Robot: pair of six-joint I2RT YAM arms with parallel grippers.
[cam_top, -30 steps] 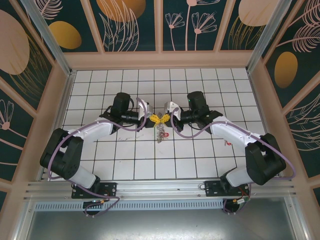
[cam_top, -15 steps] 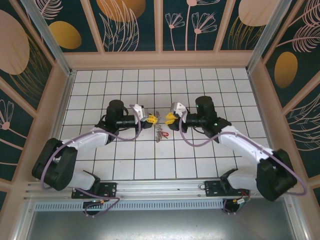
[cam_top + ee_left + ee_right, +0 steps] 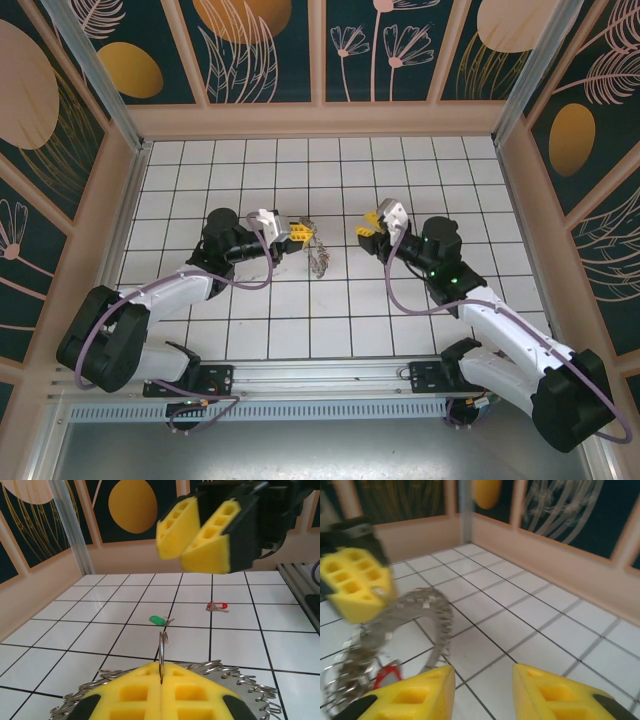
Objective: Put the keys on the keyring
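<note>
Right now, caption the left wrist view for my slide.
Left gripper clamps the keyring; right gripper open ahead; green-tagged key and red-tagged key lie on tiles beyond.

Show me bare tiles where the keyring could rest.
Free: far tile rows by the back wall; near rows along the front rail. Crowded: the middle, where the left end effector holds the keyring opposite the right end effector.

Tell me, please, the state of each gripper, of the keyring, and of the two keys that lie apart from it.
left gripper: shut on the keyring.
right gripper: open, holding nothing.
keyring: gripped at its rim by the left gripper.
green-tagged key: loose on the tiles, not on the keyring.
red-tagged key: loose on the tiles, not on the keyring.
</note>
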